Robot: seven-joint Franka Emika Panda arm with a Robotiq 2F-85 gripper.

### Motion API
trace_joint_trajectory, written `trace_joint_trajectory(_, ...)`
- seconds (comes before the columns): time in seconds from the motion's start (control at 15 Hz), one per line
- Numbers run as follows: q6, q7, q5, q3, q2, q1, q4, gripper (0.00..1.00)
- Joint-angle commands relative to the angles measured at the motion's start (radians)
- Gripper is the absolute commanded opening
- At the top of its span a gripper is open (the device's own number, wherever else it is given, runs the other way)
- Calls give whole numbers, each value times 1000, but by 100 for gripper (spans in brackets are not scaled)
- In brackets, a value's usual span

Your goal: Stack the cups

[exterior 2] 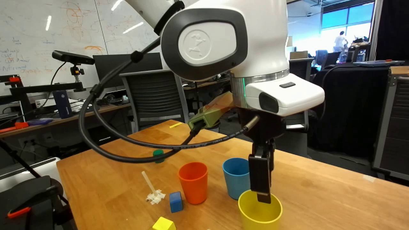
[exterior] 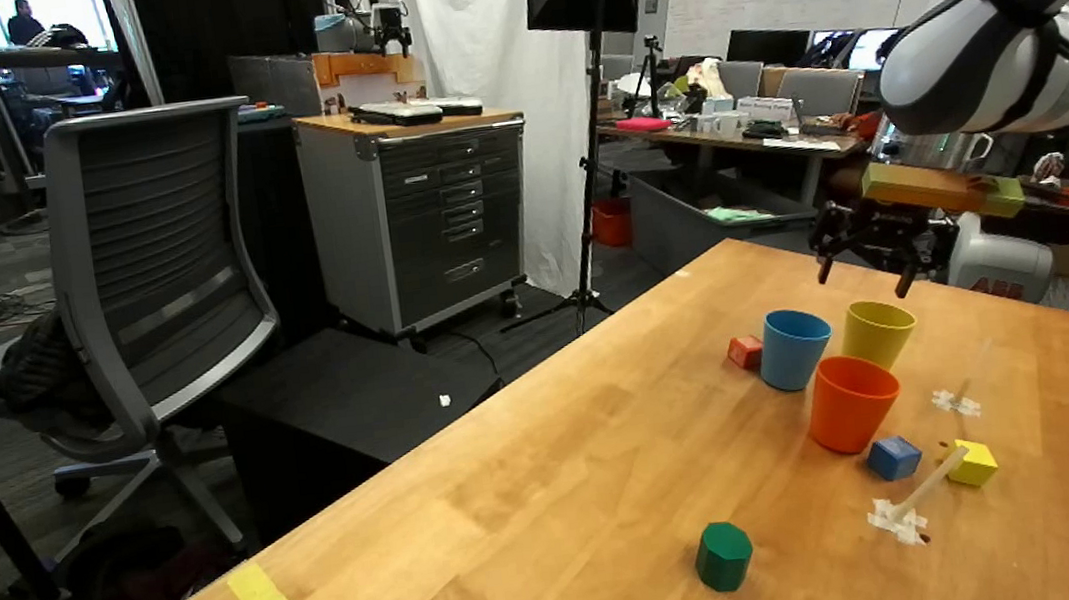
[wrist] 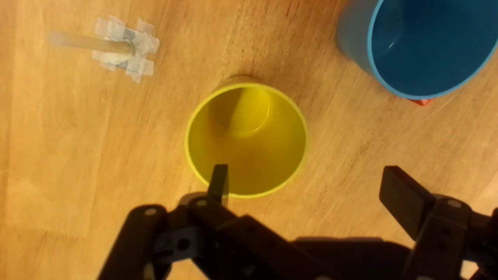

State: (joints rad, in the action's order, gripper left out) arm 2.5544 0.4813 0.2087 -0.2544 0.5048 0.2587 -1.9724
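The yellow cup (exterior: pixel 879 333), blue cup (exterior: pixel 795 351) and orange cup (exterior: pixel 851 405) stand upright and separate on the table. In the wrist view the yellow cup (wrist: pixel 253 155) is in the middle, mouth up and empty, and the blue cup (wrist: pixel 432 50) is at the upper right. The orange cup is out of the wrist view but shows in an exterior view (exterior 2: pixel 193 185). My gripper (wrist: pixel 306 173) is open and empty above the table. Its left finger overlaps the yellow cup's near rim; its right finger is over bare wood. In both exterior views the gripper (exterior: pixel 864 278) hangs above the yellow cup.
A red block (exterior: pixel 745 351) sits against the blue cup. A blue block (exterior: pixel 894 457) and a yellow block (exterior: pixel 974 463) lie near the orange cup. Taped sticks (exterior: pixel 930 481) rise from the table. A green block (exterior: pixel 724 556) stands farther off. A cable (exterior 2: pixel 127 156) loops beside the arm.
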Motion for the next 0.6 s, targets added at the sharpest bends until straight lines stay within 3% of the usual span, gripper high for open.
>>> trace_joint_trajectory(0.0, -4, 14, -22, -27, 34, -30, 40, 100)
trace_joint_trajectory(0.53, -20, 34, -50, -44, 76, -60, 66, 100)
